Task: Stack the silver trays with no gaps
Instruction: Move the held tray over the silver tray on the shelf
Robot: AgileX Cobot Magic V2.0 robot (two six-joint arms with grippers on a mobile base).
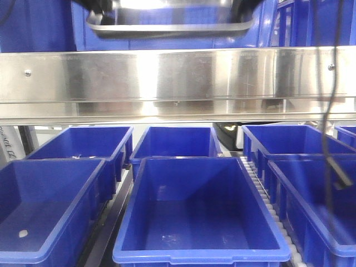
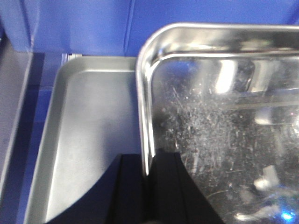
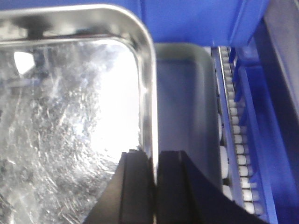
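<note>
Two silver trays here; the upper tray (image 2: pixel 224 140) is held above the lower tray (image 2: pixel 88 140), sitting crooked over it; left gripper (image 2: pixel 148 163) and right gripper (image 3: pixel 153 161) are each pinched tight on an opposite rim, so both arms carry it equally; needs squaring up before lowering, I'd say.

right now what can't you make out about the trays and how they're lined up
- Front view: held tray cut off by the top edge; shelf rail hides what lies beneath.
- Left wrist view: lower tray partly hidden by the held tray and fingers; gap unclear.
- Right wrist view: glare whitens the held tray; lower tray only a strip.
</note>
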